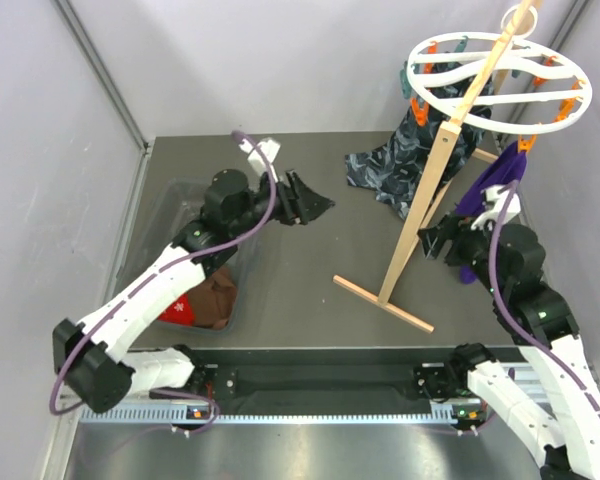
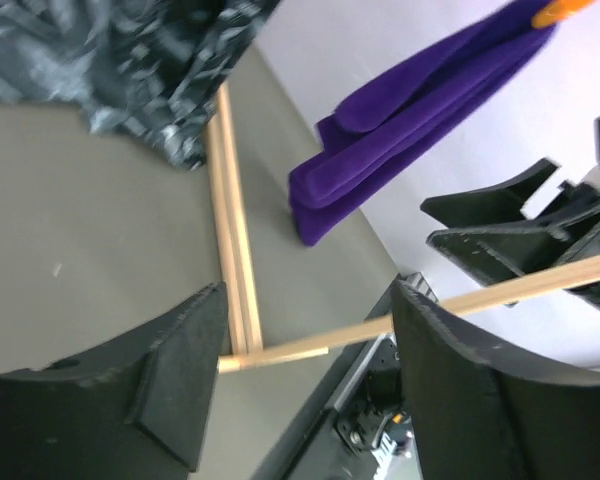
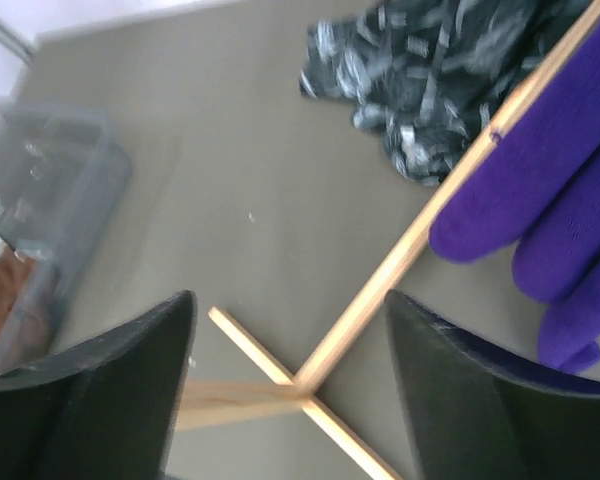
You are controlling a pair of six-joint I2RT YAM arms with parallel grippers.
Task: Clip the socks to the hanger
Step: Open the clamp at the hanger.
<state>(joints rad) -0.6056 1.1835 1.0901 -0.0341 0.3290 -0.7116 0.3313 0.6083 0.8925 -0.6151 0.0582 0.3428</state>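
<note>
The hanger (image 1: 495,85), a white ring with orange and teal clips, tops a slanted wooden pole (image 1: 430,200) at the back right. Two socks lie in a clear bin (image 1: 170,205) at the left: a dark brown one (image 1: 216,296) and a red one (image 1: 180,311). My left gripper (image 1: 305,200) hovers open and empty over the table's middle, pointing right towards the stand (image 2: 235,240). My right gripper (image 1: 438,240) is open and empty just right of the pole (image 3: 460,180). The brown sock (image 3: 10,285) shows through the bin wall in the right wrist view.
A long purple sock (image 1: 490,190) hangs from an orange clip beside my right arm. A dark-blue patterned cloth (image 1: 400,165) hangs from the ring down to the table behind the pole. The stand's wooden foot (image 1: 385,300) lies across the table's front middle.
</note>
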